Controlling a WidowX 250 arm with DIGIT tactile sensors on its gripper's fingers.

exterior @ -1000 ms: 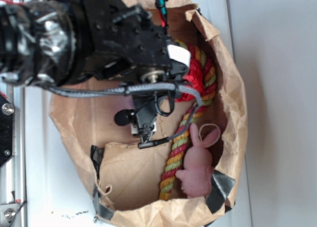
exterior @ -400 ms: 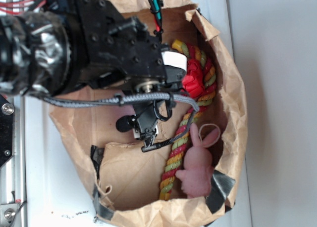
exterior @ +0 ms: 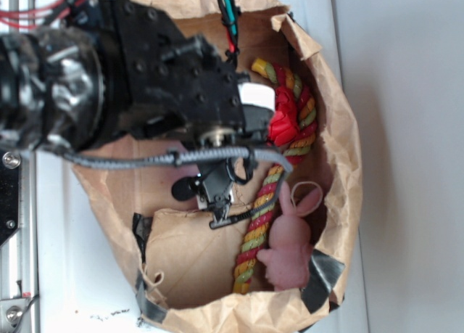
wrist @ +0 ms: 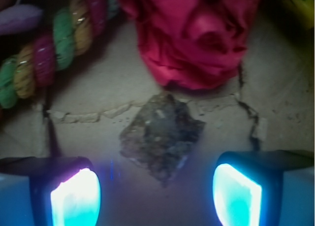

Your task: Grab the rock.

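In the wrist view the rock (wrist: 160, 135), a rough dark grey-brown chunk, lies on the crumpled brown paper floor just below the red flower (wrist: 197, 34). My gripper (wrist: 156, 196) is open. Its two glowing pads (wrist: 76, 196) stand wide apart on either side of the rock's near tip and touch nothing. The rock's lowest point reaches down between the pads. In the exterior view the black arm (exterior: 145, 79) hangs over the paper bag (exterior: 341, 151) and hides the rock.
A red, yellow and green rope (exterior: 261, 217) runs along the bag's right side, and in the wrist view this rope (wrist: 49, 48) curves at the upper left. The pink plush bunny (exterior: 290, 239) lies by the rope. The flower (exterior: 286, 119) shows beside the arm.
The arm has shifted a little toward the bottom of the exterior frame, and the hanging cable end moved with it. The bunny and rope have not moved.
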